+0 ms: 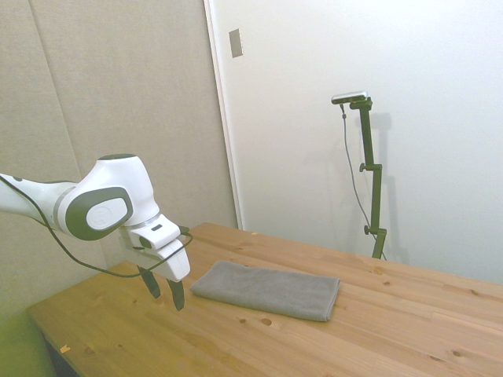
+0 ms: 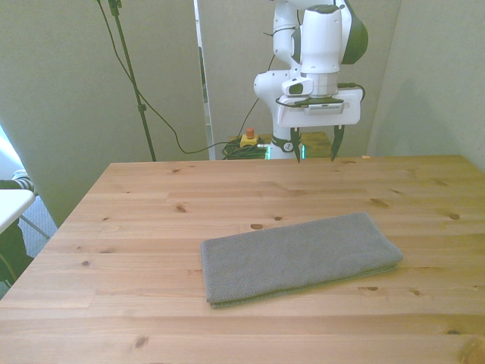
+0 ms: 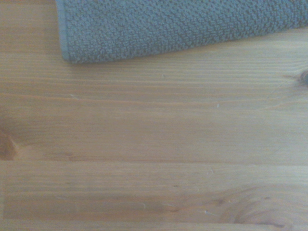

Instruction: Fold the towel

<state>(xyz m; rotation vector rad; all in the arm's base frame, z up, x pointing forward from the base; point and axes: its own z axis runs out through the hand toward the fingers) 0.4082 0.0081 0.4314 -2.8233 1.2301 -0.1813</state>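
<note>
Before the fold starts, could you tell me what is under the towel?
The towel lies flat on the bare wooden table. Nothing pokes out around its edges; whatever it covers cannot be seen.

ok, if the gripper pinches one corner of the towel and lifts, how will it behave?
Probably floppy: the towel lies limp and flat on the table, so the rest would hang and drag. Its looped terry likely grips the wood, so pushing bunches it. Stacked layers at the edge may separate in the open gripper.
</note>
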